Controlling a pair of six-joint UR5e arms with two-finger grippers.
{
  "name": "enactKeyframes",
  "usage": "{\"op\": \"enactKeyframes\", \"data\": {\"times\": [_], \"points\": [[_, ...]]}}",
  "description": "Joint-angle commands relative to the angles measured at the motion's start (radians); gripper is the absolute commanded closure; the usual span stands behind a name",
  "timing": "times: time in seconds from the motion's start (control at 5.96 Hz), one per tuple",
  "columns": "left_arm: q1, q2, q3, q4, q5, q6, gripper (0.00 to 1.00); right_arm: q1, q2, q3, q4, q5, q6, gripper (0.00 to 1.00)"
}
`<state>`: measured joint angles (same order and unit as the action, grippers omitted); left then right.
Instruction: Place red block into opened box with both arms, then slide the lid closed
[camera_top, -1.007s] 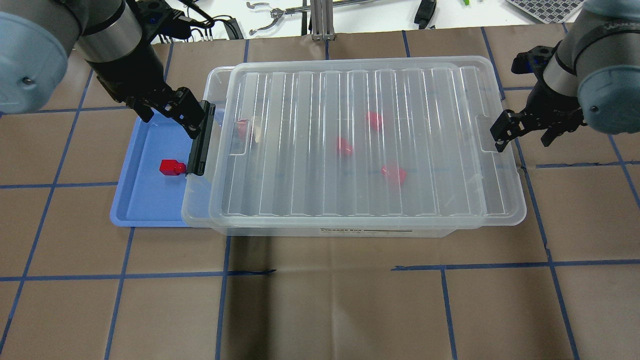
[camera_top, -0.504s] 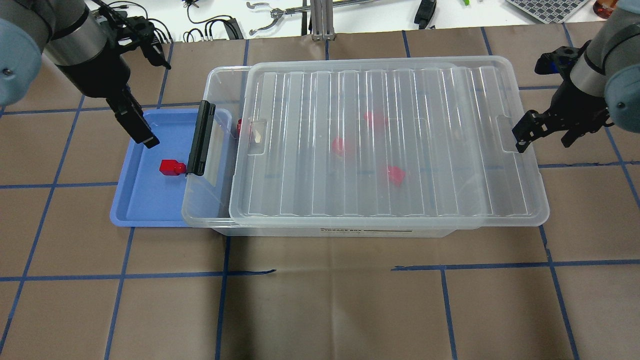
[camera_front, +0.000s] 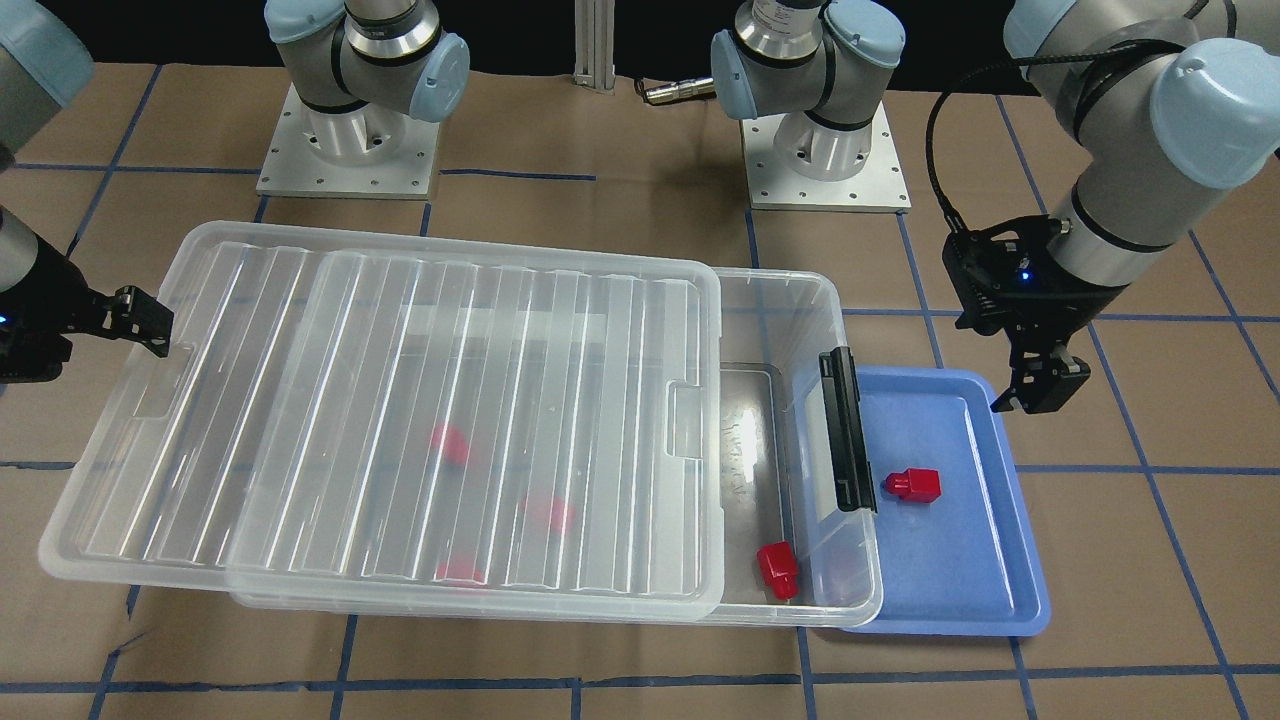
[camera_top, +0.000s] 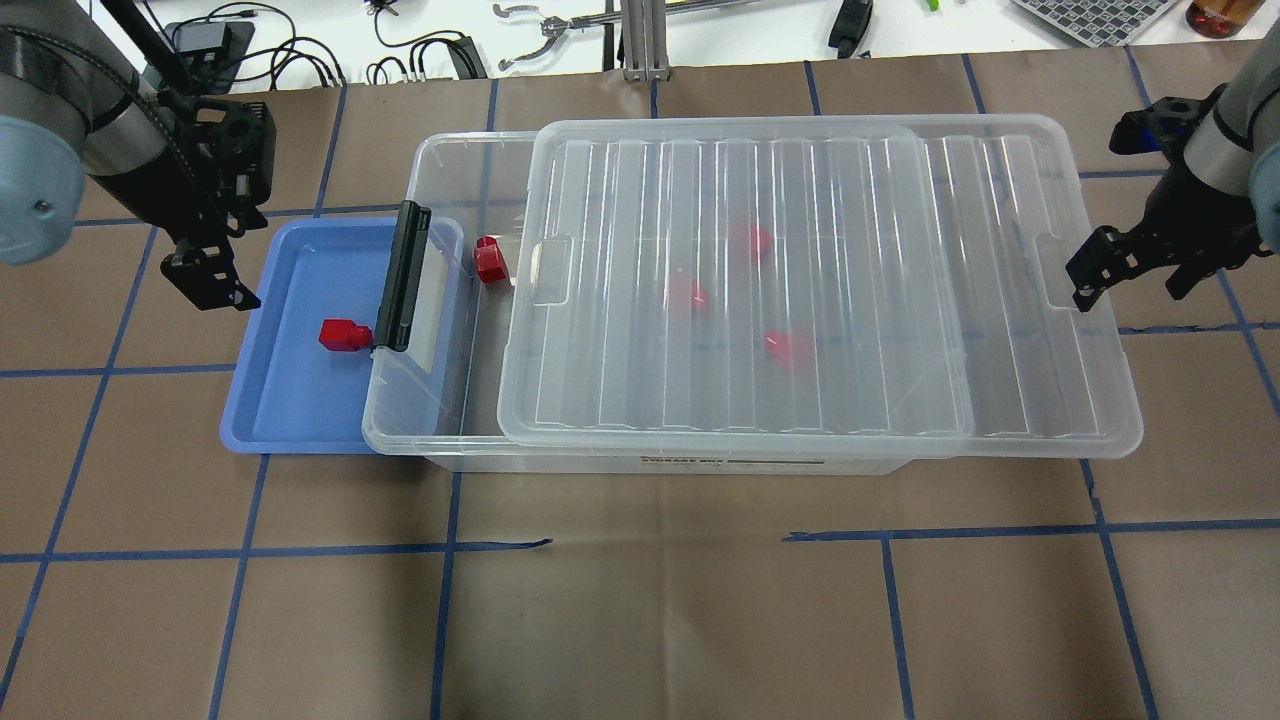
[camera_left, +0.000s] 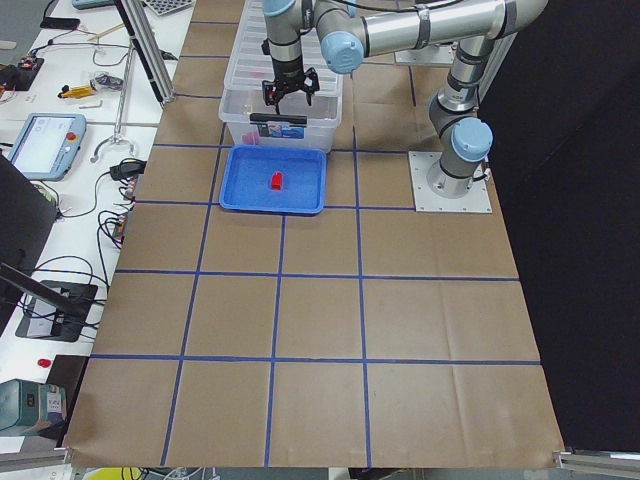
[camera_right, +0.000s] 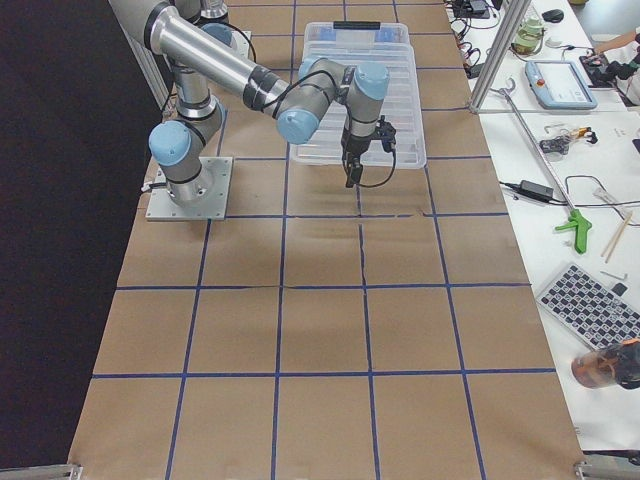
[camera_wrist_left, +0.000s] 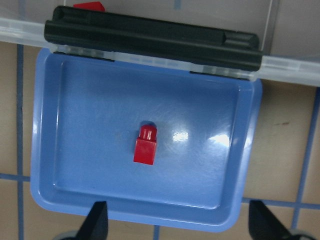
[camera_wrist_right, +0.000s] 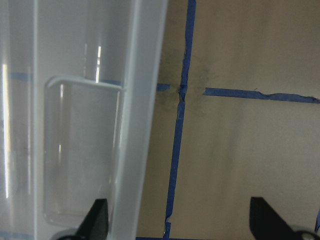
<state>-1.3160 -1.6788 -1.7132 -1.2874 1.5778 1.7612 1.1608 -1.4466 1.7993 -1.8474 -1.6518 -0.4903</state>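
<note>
One red block (camera_top: 345, 335) (camera_front: 915, 485) (camera_wrist_left: 145, 145) lies on the blue tray. My left gripper (camera_top: 207, 282) (camera_wrist_left: 180, 226) hangs open and empty above the tray's outer edge, apart from the block. The clear box (camera_top: 440, 150) (camera_front: 832, 300) stands open at its latch end. There a second red block (camera_top: 490, 262) (camera_front: 777, 568) lies uncovered inside. The ribbed lid (camera_top: 850, 200) (camera_front: 400, 340) overhangs the box's far end. My right gripper (camera_top: 1135, 272) (camera_wrist_right: 180, 226) is open at that end. One of its fingers (camera_wrist_right: 97, 220) sits in the lid's tab.
The blue tray (camera_top: 290, 420) is partly tucked under the box's end, by the black latch bar (camera_top: 403, 275). More red blocks (camera_top: 788, 348) show through the lid. Tools and cables (camera_top: 560, 25) lie beyond the table's far edge. The arm bases (camera_front: 345, 150) stand behind the box.
The lid slid further toward the right arm's side, and the right gripper moved with it. This uncovered the box's latch end. The left gripper drew away from the latch to the tray's outer edge.
</note>
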Motion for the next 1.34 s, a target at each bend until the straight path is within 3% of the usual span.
{"op": "enactKeyframes", "data": {"times": [0.0,1.18], "points": [[0.006,-0.094,-0.028,0.126,-0.004,0.101,0.02,-0.030,0.000,0.000,0.000,-0.002,-0.010,0.00],[0.009,-0.357,-0.066,0.307,0.004,0.162,0.02,-0.144,-0.001,-0.002,-0.052,-0.005,-0.073,0.00]]}}
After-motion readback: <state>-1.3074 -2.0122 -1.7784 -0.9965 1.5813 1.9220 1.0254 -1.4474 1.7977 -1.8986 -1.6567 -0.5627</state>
